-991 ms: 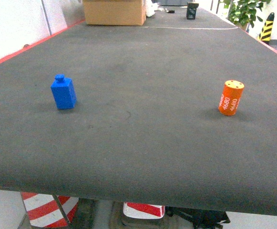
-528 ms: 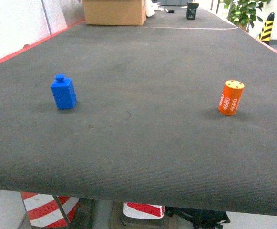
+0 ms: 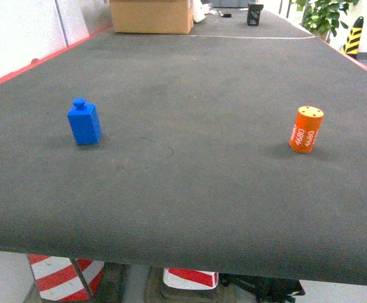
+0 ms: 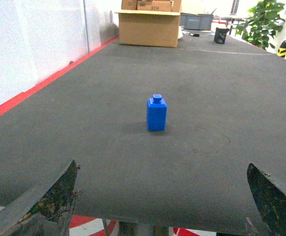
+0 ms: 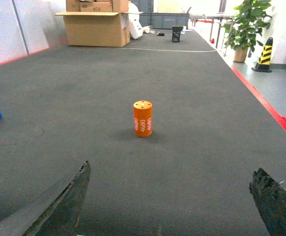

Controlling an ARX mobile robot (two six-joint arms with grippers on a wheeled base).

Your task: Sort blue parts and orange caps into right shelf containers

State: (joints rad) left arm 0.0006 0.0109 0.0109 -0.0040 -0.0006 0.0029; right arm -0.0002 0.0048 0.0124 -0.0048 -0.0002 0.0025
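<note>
dark, worn, scuffed jaws on both wrists.

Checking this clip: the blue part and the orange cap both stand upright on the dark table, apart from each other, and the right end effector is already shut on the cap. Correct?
Not quite. The right end effector is open and short of the orange cap, as the right wrist view shows. The blue part and the cap do stand upright and apart on the dark table.

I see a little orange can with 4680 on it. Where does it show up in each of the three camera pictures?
Head view: the orange cap stands upright at the right on the dark belt.
Left wrist view: not in the picture; only the blue part stands there.
Right wrist view: the cap stands upright near the middle, ahead of the open right gripper.
Shared landmark: the cardboard box at the far left end, seen in all three views.
</note>
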